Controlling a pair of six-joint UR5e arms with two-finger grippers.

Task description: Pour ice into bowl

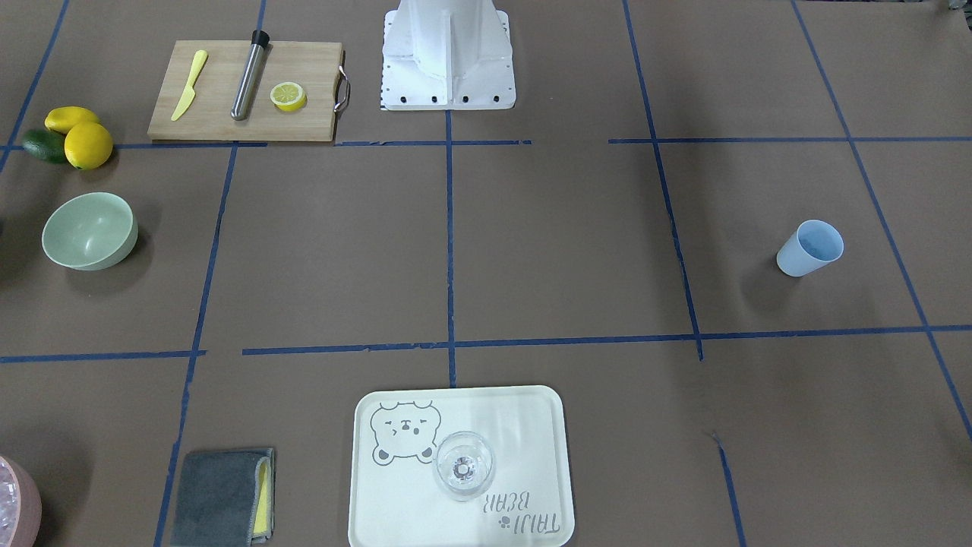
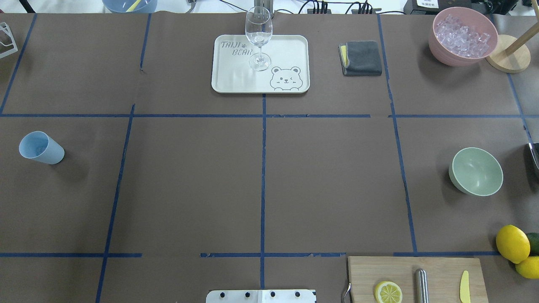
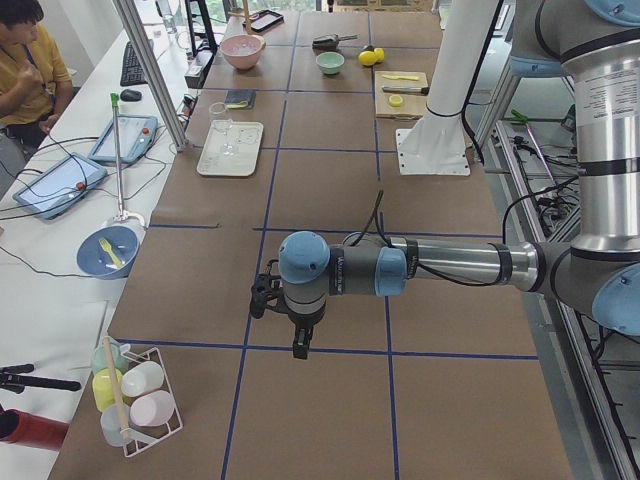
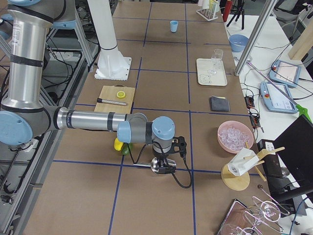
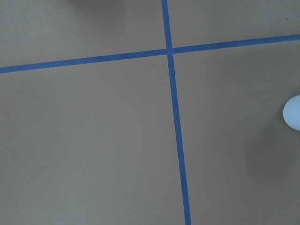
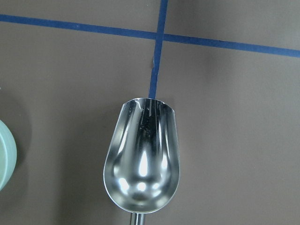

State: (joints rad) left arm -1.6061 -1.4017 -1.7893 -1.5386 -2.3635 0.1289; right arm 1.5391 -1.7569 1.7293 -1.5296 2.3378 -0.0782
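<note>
The pale green bowl [image 1: 89, 230] [image 2: 477, 171] stands empty on the table's right side, and its rim edges into the right wrist view [image 6: 4, 154]. I see no ice outside the pink bowl. The inside of the blue cup [image 2: 41, 147] [image 1: 810, 248] is empty. My right gripper [image 4: 166, 157] shows only from the side. In its wrist view an empty metal scoop [image 6: 140, 154] lies on the table just right of the bowl, its handle running back under the camera. My left gripper [image 3: 295, 343] hovers over bare table near the cup [image 5: 293, 112]; I cannot tell its state.
A pink bowl of ice [image 2: 463, 35] and a wooden stand [image 2: 507, 59] sit far right. A tray [image 2: 227, 80] carries a wine glass [image 2: 258, 38], with a grey cloth [image 2: 361, 57] beside it. Near the base are a cutting board [image 2: 438, 269] and lemons [image 2: 513, 243].
</note>
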